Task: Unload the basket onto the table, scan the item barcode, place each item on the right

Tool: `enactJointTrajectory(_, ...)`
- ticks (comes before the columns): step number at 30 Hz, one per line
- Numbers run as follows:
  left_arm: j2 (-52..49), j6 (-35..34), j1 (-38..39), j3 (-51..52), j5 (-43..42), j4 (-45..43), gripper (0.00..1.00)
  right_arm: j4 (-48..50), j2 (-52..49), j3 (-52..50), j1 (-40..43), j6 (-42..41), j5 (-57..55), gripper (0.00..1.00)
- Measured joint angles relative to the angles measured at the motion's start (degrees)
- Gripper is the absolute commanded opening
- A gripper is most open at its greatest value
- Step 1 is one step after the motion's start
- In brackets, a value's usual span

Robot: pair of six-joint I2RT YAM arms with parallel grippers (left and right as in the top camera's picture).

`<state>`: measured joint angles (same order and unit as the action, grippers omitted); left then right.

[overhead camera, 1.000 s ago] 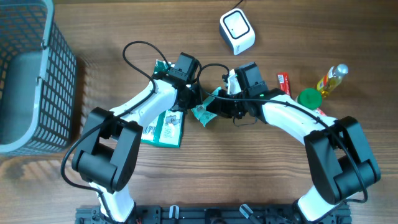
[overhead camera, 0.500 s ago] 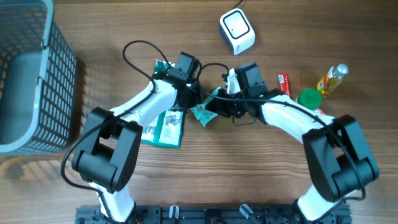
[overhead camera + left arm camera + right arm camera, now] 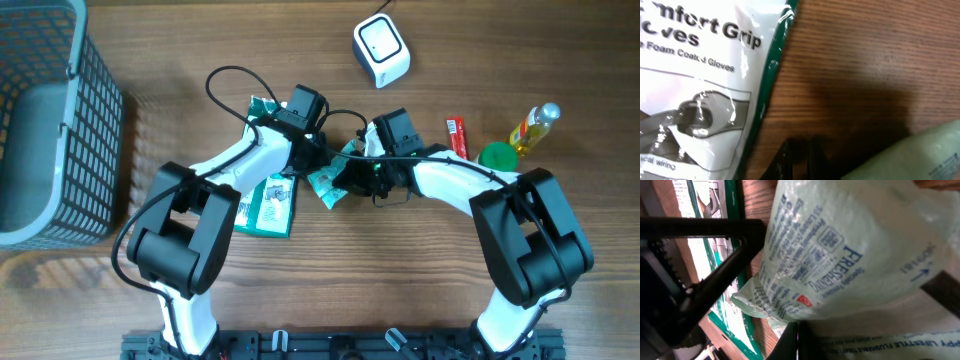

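At mid-desk, the right fingers appear clamped on the packet and the left fingers are closed beside it, well apart from the scanner; scanning is judged outstanding.

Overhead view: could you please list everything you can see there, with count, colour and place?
basket: one, grey-blue, far left
scanner: one, white, top centre
gloves pack: one, white and green, under the left arm
pouch: one, pale green, centre
packet: one, red, right
round lid: one, green, right
bottle: one, yellow, right
table: one, brown wood
left fingers: black, shut, beside the pouch
right fingers: black, shut on the pouch
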<state>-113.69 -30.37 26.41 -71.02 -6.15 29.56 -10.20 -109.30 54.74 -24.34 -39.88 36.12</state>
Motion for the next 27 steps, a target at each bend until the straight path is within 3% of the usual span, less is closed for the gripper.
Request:
enactJointTrajectory(9, 4.9, 0.0, -6.2, -1.3, -4.4, 7.4, 0.04, 3.7, 0.5, -0.4, 0.2, 0.4, 1.8, 0.06)
enactJointTrajectory(16, 7.3, 0.1, -6.1, -1.9, -8.5, 9.3, 0.04, 3.5, 9.6, 1.1, 1.8, 0.8, -2.0, 0.04)
enactJointTrajectory(27, 7.3, 0.0, 0.2, 1.8, -10.7, 5.3, 0.04, 8.7, -0.3, 1.3, 3.7, 0.6, -4.1, 0.04)
